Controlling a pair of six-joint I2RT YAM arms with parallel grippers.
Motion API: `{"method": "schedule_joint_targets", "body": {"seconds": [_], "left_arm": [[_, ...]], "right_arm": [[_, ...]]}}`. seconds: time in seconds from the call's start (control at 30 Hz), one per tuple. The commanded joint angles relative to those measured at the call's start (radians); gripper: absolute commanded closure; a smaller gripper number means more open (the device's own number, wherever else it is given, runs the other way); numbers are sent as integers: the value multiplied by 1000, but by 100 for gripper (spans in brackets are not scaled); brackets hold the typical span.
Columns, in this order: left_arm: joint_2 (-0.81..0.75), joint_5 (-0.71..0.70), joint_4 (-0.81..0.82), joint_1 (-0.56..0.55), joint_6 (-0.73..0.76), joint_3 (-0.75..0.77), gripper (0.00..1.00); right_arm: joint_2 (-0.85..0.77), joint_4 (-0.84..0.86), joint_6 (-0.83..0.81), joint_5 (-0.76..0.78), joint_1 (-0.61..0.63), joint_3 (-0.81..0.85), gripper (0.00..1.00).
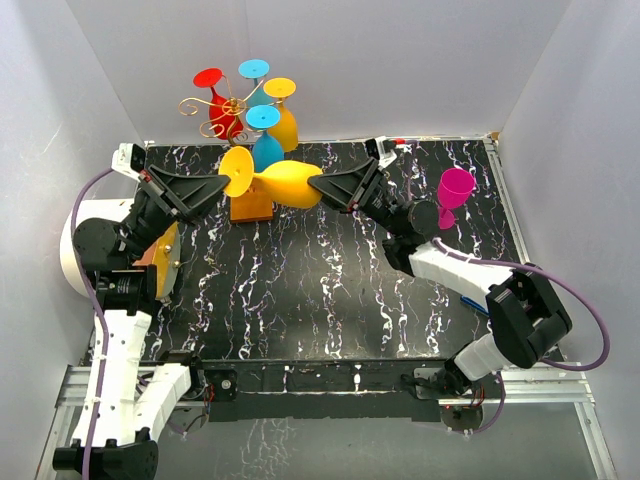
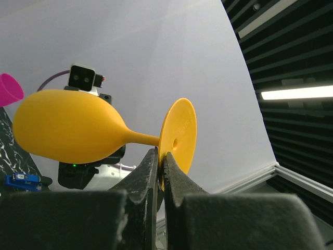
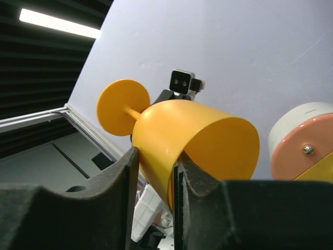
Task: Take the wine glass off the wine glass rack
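The yellow wine glass [image 1: 285,183] lies sideways in the air above the worktop's [image 1: 320,290] far left part. The left gripper [image 2: 161,154] is pinched tight on its foot's edge and the right gripper [image 3: 156,156] nips the bowl's rim, one finger inside. It looks clear of the wine glass rack [image 1: 250,207], so a hand-over seems in hand; next, one gripper must release while the other carries it off. The hanging glasses [image 1: 267,152] just behind and a pink glass [image 1: 455,190] near the right edge crowd the path.

Left claw [image 2: 160,156] pinched tight; right claw [image 3: 155,166] seemingly clamping.
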Motion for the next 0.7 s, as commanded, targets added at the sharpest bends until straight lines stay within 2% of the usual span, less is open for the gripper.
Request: {"method": "schedule_joint_targets", "body": {"seconds": [0.0, 0.07, 0.13, 0.17, 0.23, 0.3, 0.37, 0.43, 0.53, 0.67], "left_arm": [[-12, 12, -260, -3, 188, -29, 80], [-24, -10, -351, -3, 245, -40, 64], [-33, -35, -426, -3, 288, -58, 41], [-34, -43, -455, -3, 309, -66, 33], [-30, -46, -515, -3, 364, -72, 22], [-24, -78, -643, -3, 455, -48, 17], [-21, -115, -760, -4, 547, -14, 13], [-23, -149, -847, -4, 619, 10, 2], [-22, -189, -945, -3, 685, 31, 1], [-26, -232, -1014, -4, 730, 28, 1]], "right_arm": [[-60, 133, 73, 35, 13, -25, 88], [-81, 130, 78, 46, 14, -46, 95], [-108, 113, 78, 52, 10, -76, 97], [-123, 95, 73, 52, 6, -91, 97], [-161, 32, 53, 53, -8, -124, 98], [-214, -98, 20, 56, -36, -157, 100], [-283, -302, -41, 73, -64, -181, 100], [-368, -555, -162, 121, -91, -182, 100], [-453, -993, -326, 301, -97, -146, 100], [-476, -1345, -456, 507, -97, -86, 100]]}}
